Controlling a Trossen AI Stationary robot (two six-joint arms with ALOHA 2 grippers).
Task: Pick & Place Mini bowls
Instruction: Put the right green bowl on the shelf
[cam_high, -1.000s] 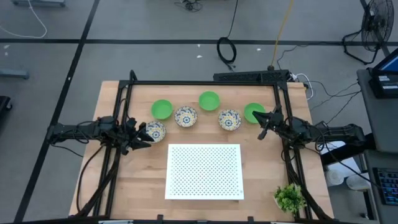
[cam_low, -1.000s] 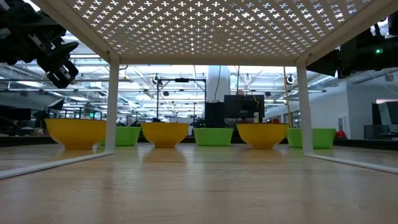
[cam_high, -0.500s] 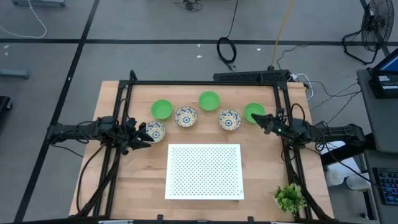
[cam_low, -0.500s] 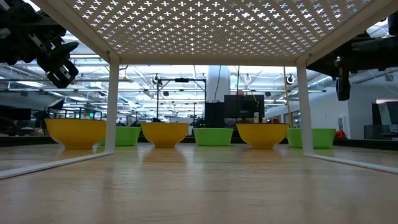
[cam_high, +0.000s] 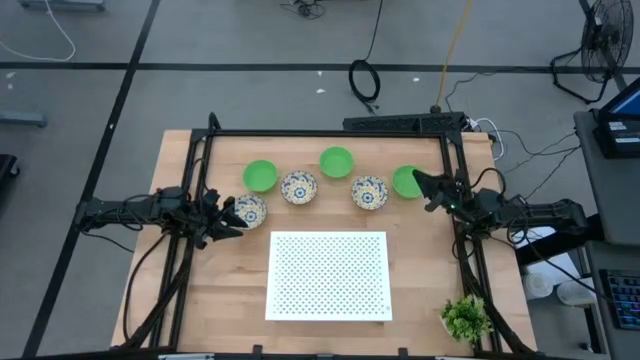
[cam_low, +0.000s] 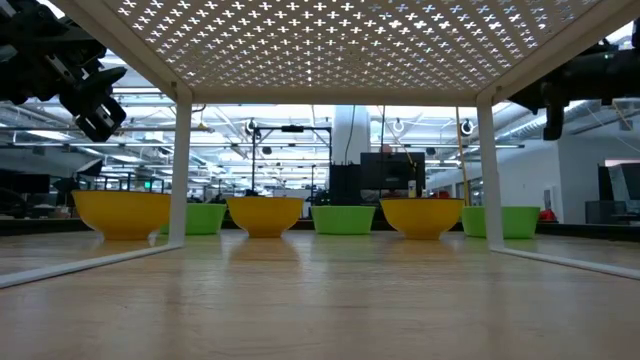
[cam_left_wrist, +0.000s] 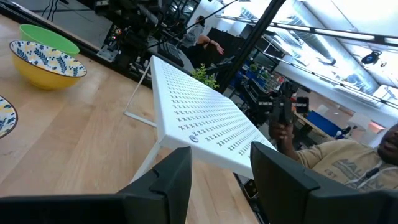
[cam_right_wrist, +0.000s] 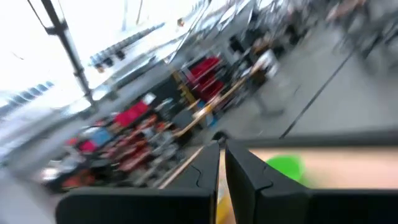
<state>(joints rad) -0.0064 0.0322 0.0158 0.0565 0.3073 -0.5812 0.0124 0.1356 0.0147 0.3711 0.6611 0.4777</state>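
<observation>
Six mini bowls stand on the table behind a white rack. Three are plain green (cam_high: 260, 175) (cam_high: 337, 160) (cam_high: 405, 181). Three are white with a blue-and-yellow pattern (cam_high: 298, 187) (cam_high: 369, 192) (cam_high: 250, 210). My left gripper (cam_high: 226, 213) is open and empty, held above the table (cam_low: 92, 100) just left of the leftmost patterned bowl. My right gripper (cam_high: 422, 183) is shut and empty. It hangs in the air (cam_low: 553, 118) at the right edge of the rightmost green bowl (cam_low: 505, 220).
A white perforated rack (cam_high: 328, 275) on thin legs (cam_low: 181, 165) stands in the table's middle, nearer than the bowls. A small green plant (cam_high: 465, 318) sits at the near right corner. A black frame (cam_high: 330, 133) runs round the table. A person (cam_left_wrist: 348, 165) shows beyond the table.
My right gripper has shifted only slightly at the rightmost green bowl's right edge, turning as it went. The bowls have stayed in place.
</observation>
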